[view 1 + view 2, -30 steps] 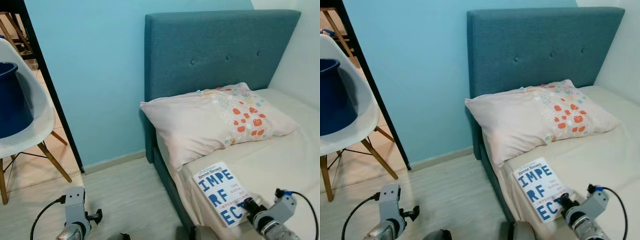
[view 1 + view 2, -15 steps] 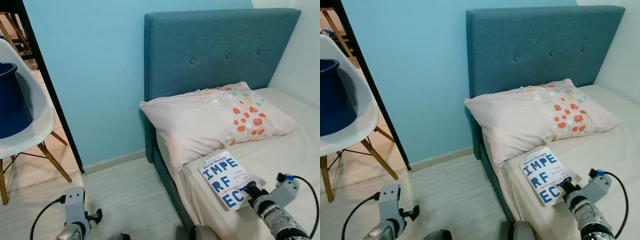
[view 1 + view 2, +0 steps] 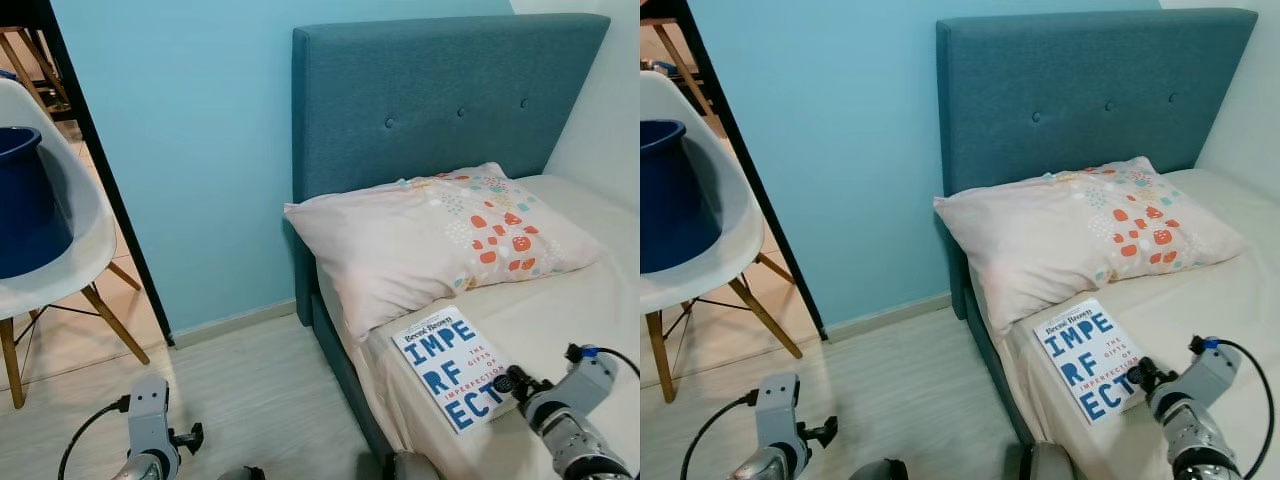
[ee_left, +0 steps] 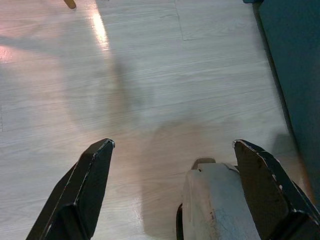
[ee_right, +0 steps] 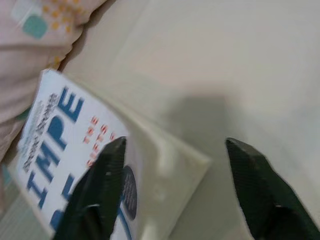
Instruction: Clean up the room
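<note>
Book [image 3: 456,368] lying face up on the bed [image 3: 560,310], near its floor-side edge and just below the pillow [image 3: 430,240], is what you are dealing with. Your right gripper [image 5: 172,190] has its fingers spread, and the book's corner sits between them (the wrist view is blurred, so I cannot tell whether either finger still touches it). I judge this the release step, the book just put down. Next, ease further over the corner and close squarely, or the cover may slip. Your left gripper [image 4: 172,187] hangs idle over the floor [image 4: 150,75], fingers apart.
</note>
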Tool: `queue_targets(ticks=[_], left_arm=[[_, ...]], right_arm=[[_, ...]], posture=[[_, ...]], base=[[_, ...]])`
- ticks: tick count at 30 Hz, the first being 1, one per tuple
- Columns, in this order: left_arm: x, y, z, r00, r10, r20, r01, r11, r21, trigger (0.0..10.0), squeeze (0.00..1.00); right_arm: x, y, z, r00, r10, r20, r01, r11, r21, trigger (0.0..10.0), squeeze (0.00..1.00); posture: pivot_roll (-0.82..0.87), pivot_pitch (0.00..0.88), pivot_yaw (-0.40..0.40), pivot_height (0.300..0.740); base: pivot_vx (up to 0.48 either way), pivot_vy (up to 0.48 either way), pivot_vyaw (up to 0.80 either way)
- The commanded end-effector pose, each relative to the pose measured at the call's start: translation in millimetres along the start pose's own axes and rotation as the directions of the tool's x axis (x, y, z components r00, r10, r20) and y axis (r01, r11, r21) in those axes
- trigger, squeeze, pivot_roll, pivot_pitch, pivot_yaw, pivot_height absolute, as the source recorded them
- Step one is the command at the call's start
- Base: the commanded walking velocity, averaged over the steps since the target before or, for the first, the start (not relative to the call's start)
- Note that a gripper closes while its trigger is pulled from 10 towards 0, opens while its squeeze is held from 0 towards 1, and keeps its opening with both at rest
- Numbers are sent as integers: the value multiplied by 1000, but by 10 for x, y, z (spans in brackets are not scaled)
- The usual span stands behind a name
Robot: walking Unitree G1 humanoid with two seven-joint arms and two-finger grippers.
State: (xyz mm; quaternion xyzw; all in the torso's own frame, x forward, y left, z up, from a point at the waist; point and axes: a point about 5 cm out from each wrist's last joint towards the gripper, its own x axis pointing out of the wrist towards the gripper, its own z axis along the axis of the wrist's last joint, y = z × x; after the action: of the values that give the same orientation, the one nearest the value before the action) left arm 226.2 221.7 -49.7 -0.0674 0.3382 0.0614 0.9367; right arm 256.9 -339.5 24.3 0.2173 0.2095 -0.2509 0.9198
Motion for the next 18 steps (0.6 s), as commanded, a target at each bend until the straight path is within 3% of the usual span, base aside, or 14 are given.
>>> queue_targets(ticks=[1,3,4,5,6,8,9,12,14,15,16,17,18], left_arm=[[8,2,38,1000,-5,8,5,1000,21,10000,0],[12,-4,47,1000,-4,12,4,1000,16,10000,0],[15,2,56,1000,5,13,-5,1000,12,10000,0],[15,2,56,1000,5,13,-5,1000,12,10000,0],[14,33,71,999,30,17,-30,999,21,10000,0],[14,33,71,999,30,17,-30,999,21,10000,0],[12,78,91,998,67,21,-68,997,40,10000,0],[6,299,272,969,238,73,-242,969,51,10000,0],[6,299,272,969,238,73,-242,969,51,10000,0],[7,329,317,962,260,85,-264,963,47,10000,0],[17,331,370,959,267,97,-272,961,41,10000,0],[34,314,438,957,269,111,-274,961,30,10000,0],[34,314,438,957,269,111,-274,961,30,10000,0]], right_arm=[[-4,-58,81,997,-67,39,69,997,-43,10000,1000],[-2,-65,144,994,-82,73,85,996,-34,10000,1000],[6,-18,237,990,-57,130,58,998,-9,10000,498],[6,-18,237,990,-57,130,58,998,-9,10000,498],[15,61,343,982,-18,190,20,1000,-9,10000,0],[15,61,343,982,-18,190,20,1000,-9,10000,0],[18,151,442,968,25,248,-23,1000,-12,10000,0],[-25,680,908,855,271,443,-276,960,-53,10000,0],[-25,680,908,855,271,443,-276,960,-53,10000,0],[-51,818,999,815,340,469,-348,935,-74,10000,0],[-84,1045,1017,760,477,441,-466,873,-143,10000,0],[-162,1390,918,648,684,335,-645,727,-237,10000,0],[-162,1390,918,648,684,335,-645,727,-237,10000,0]], posture=[[73,0,-10,580],[71,0,-9,580],[71,0,-9,580],[71,0,-9,580],[66,0,-9,580],[66,0,-9,580],[66,0,-9,580],[57,0,-11,594],[57,0,-11,594],[57,0,-13,599],[53,0,-22,604],[53,0,-25,613],[53,0,-25,613]], base=[[0,0,0],[0,0,0],[0,0,0],[0,0,0],[0,0,0],[0,0,0],[0,0,0],[0,0,0],[0,0,0],[0,0,0],[0,0,0],[0,0,0],[0,0,0]])
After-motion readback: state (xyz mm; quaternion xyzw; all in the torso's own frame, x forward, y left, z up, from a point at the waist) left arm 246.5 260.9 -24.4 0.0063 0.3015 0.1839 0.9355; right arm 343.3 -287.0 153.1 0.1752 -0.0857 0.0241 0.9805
